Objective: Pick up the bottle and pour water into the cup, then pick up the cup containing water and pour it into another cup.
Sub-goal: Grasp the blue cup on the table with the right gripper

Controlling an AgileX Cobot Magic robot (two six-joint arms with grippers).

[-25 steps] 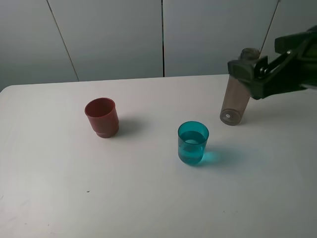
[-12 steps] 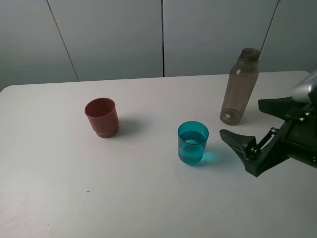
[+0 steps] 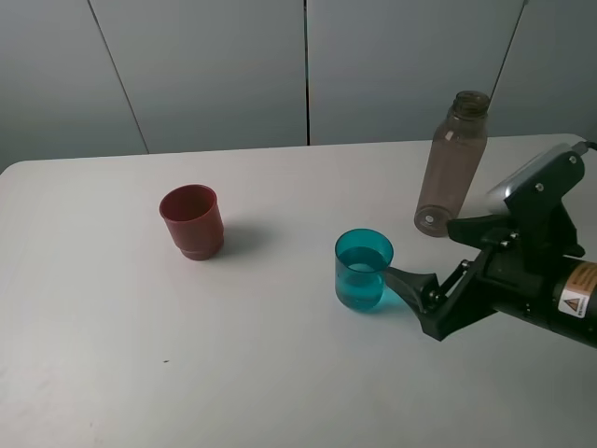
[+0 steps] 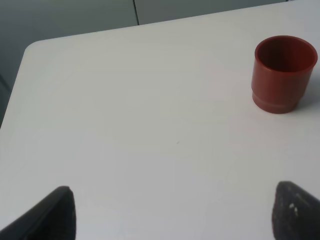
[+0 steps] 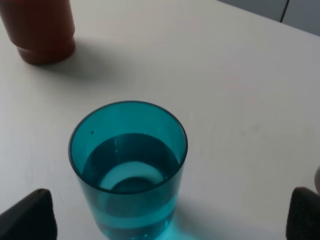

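**Right claw** (image 3: 422, 249): jaws spread wide, holding nothing, low over the counter (image 3: 280, 373). The teal cup (image 3: 363, 271), part-filled with water, stands upright just in front of the gap between the jaws, with one fingertip (image 3: 395, 274) just beside its wall. The bottle (image 3: 451, 168) stands upright behind the claw. The red cup (image 3: 191, 221) stands well apart to the left.

**Left claw** (image 4: 175, 212): jaws wide, empty.

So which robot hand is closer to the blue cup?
The right one. The right gripper is open beside the blue cup, facing it. The left gripper is far off, with only the red cup ahead of it.
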